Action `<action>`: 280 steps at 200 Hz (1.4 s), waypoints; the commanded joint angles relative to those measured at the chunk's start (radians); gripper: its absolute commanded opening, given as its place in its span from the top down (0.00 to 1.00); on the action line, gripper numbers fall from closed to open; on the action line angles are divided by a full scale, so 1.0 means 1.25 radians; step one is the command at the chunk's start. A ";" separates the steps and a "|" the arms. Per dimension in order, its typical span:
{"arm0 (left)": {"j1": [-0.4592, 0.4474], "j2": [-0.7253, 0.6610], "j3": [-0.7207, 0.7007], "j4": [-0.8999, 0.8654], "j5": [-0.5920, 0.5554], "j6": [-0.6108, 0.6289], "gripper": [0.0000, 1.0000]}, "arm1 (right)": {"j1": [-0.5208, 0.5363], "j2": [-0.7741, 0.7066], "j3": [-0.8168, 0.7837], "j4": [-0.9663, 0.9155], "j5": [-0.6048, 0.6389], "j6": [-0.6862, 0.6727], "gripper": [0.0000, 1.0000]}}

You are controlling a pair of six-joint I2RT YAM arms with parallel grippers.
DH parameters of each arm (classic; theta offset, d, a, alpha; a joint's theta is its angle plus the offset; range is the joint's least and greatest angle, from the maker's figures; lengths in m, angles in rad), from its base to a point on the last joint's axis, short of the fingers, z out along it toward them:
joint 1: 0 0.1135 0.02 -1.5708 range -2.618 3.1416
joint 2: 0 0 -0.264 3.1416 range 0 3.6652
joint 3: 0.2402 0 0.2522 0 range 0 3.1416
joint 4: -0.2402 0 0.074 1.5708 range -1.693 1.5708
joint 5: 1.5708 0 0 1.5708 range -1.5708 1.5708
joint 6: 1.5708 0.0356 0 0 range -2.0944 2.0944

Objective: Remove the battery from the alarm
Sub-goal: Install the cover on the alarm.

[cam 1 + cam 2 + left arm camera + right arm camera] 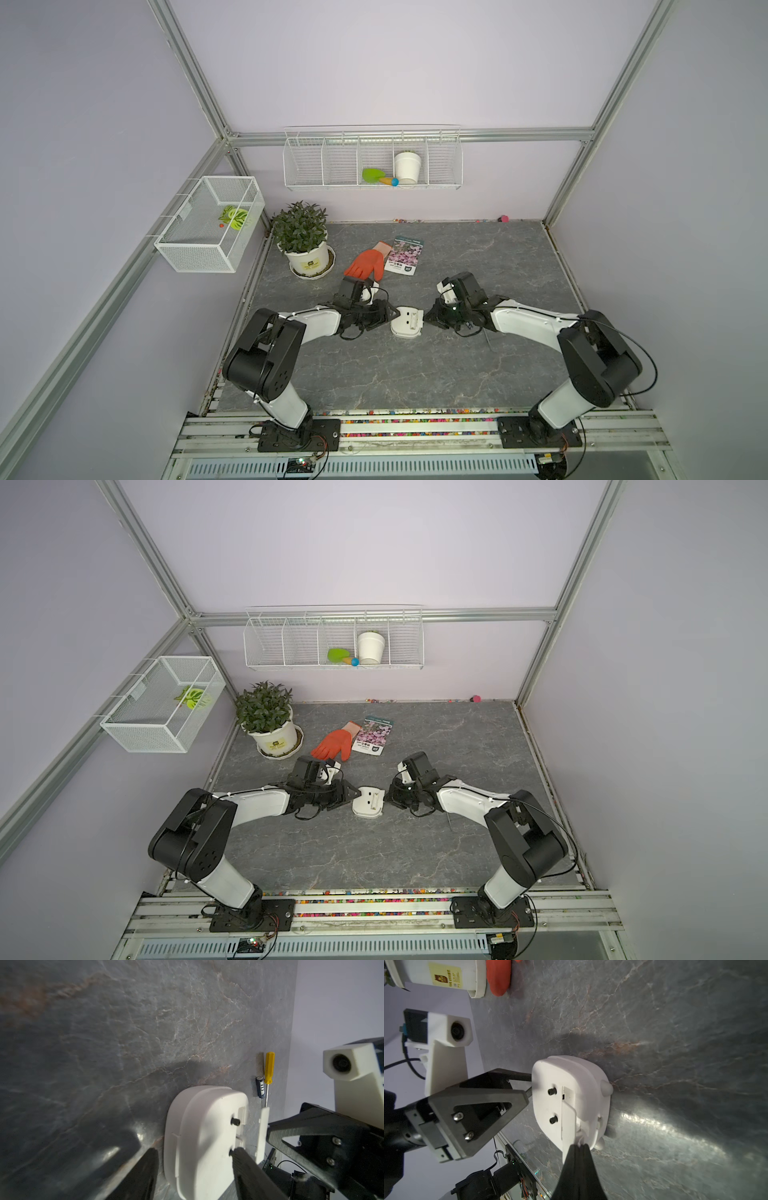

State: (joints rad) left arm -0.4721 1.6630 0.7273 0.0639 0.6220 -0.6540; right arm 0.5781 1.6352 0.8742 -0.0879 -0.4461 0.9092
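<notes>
The white alarm (199, 1147) is seen from its back, set between the parted fingers (145, 1174) of the left gripper (195, 1167). A white cover (262, 1132) is held on edge at the right gripper (269, 1127). The battery (260, 1089) is laid touching the yellow-handled screwdriver (269, 1068) on the table (124, 1032)

Setting: a robotics lab test cell, not a lived-in room.

Evidence:
- An aluminium-profile frame (189, 70) carries plain lilac panels (374, 62) on three sides.
- The left arm (286, 399) and right arm (582, 386), both black and white, are bolted to a slotted rail (415, 428) along the front edge. Cables and a lit circuit board (300, 462) sit exposed below it.
- Each wrist carries a white camera housing (353, 1064).
- The table (415, 374) is a grey stone-pattern sheet.
- The props look staged and garden-themed: potted plant (301, 232), orange glove (365, 264), seed packet (405, 255), and a white alarm (407, 322) between the arms.
- A wire shelf (316, 183) on the back panel holds a white pot (408, 166) and a toy trowel (374, 175).
- A mesh basket (195, 257) hangs on the left panel.
</notes>
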 commanded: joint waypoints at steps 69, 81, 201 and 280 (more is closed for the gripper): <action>-0.049 0.026 0.011 0.038 -0.008 -0.018 0.45 | 0.012 0.025 0.051 -0.106 0.016 -0.016 0.99; -0.051 0.026 0.010 0.040 -0.012 -0.020 0.45 | 0.013 0.028 0.069 -0.140 0.036 -0.041 0.99; -0.052 0.031 0.007 0.045 -0.017 -0.019 0.45 | 0.017 0.075 0.167 -0.282 0.070 -0.143 1.00; -0.060 0.034 0.008 0.048 -0.014 -0.022 0.45 | 0.027 0.094 0.185 -0.265 0.071 -0.133 1.00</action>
State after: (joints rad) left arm -0.5381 1.6932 0.7277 0.1078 0.6064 -0.6777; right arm 0.6029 1.7332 1.0885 -0.4080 -0.3698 0.7536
